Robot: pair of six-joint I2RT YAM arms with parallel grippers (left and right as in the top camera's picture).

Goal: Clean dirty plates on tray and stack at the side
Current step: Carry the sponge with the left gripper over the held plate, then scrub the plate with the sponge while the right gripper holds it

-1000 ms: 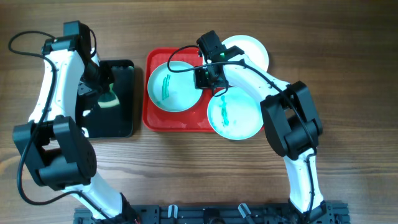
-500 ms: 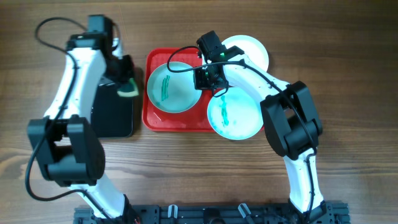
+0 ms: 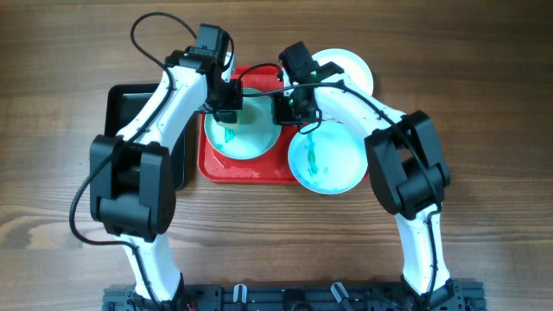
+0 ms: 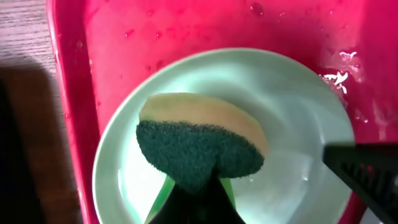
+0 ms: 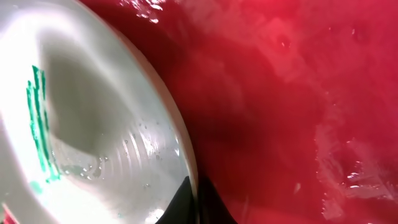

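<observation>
A pale aqua plate (image 3: 252, 138) with a green smear (image 3: 229, 134) lies in the left half of the red tray (image 3: 246, 177). My left gripper (image 3: 229, 105) is shut on a yellow and green sponge (image 4: 199, 140), held green side up just above or on this plate (image 4: 292, 106). My right gripper (image 3: 283, 108) is shut on the plate's right rim (image 5: 180, 143); the smear (image 5: 38, 118) shows on the wet plate. A second smeared aqua plate (image 3: 327, 160) lies over the tray's near edge. A white plate (image 3: 352, 73) lies behind it.
A smaller black tray (image 3: 117, 104) lies left of the red tray, partly under my left arm. The red tray's floor (image 5: 280, 112) is wet with water drops. My two arms are close together over the red tray.
My left arm has swung right from the black tray, carrying the sponge, to above the aqua plate in the red tray. My right gripper has stayed on the plate's rim.
</observation>
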